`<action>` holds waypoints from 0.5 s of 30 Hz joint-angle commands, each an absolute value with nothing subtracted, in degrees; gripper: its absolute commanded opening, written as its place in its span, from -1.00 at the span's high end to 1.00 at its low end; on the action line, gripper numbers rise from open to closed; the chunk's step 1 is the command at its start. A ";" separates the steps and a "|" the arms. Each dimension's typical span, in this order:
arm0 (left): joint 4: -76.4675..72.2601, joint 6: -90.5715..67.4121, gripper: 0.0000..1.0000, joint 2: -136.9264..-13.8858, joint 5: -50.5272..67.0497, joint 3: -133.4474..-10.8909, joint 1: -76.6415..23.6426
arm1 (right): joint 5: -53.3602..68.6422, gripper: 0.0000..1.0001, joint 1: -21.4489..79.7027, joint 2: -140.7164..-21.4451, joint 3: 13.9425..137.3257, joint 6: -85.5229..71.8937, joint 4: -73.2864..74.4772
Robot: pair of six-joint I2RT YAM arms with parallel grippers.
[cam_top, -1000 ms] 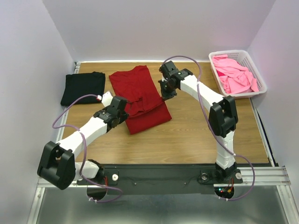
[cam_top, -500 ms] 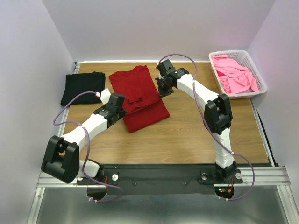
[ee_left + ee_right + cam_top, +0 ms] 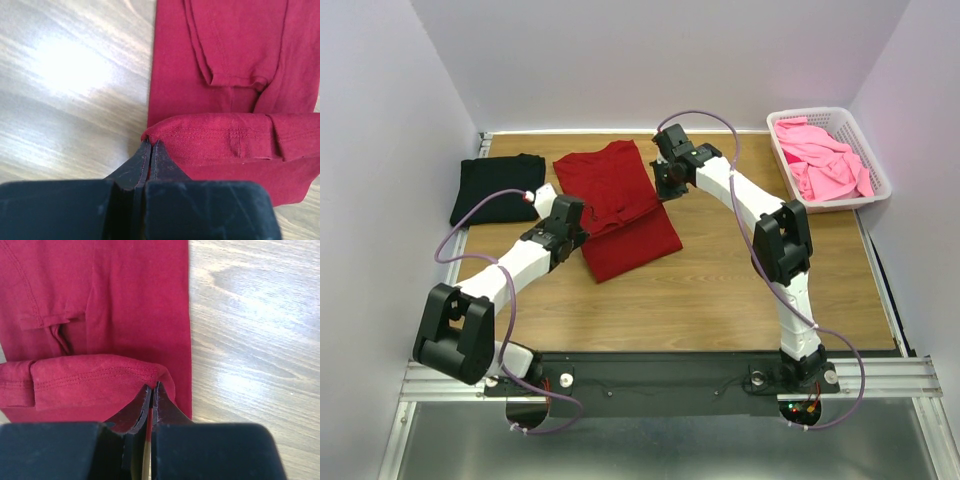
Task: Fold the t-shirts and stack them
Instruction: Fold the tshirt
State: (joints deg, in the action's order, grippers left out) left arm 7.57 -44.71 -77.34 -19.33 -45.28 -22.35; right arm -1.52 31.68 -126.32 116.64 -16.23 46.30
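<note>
Folding the dark red cotton short-sleeved t-shirt (image 3: pixel 610 180) lengthwise is the step I judge to be in hand. It lies in the middle of the brown wooden table (image 3: pixel 720 290), collar toward the far wall, with its sleeves turned in over the body.

My left gripper (image 3: pixel 150 145) has its jaws pressed together on the left corner of the stitched hem. The right gripper (image 3: pixel 151 387) is clamped the same way on the right corner. Between them the hem arches up, doubled over the cloth beneath.

Next I would carry both corners toward the far end at an even pace, keeping the hem taut and square. I would lay it down near the collar before letting go; if one side lags, the fold will skew.

From above, the left arm reaches from the near left diagonally to the shirt's left edge. The right arm bends at its elbow on the right, and its forearm runs far and leftward to the shirt's right edge.

A folded black t-shirt (image 3: pixel 498 187) waits at the far left. Crumpled bright pink t-shirts (image 3: pixel 825 160) sit in the white plastic lattice basket (image 3: pixel 845 203) at the far right.
</note>
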 commanded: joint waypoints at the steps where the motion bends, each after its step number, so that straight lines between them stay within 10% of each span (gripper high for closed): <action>1: 4.84 -41.58 1.00 -77.43 -21.62 -48.43 -21.80 | -4.57 0.99 31.73 -125.77 118.04 -16.17 43.24; 15: 3.25 -39.99 1.00 -80.85 -21.53 -49.48 -21.36 | -5.09 0.99 31.46 -127.00 115.93 -17.40 41.05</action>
State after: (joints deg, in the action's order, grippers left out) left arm 5.04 -41.41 -80.27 -19.73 -47.64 -21.98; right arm -3.29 31.66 -126.54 116.22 -16.73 44.66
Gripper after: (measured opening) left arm 0.036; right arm 0.030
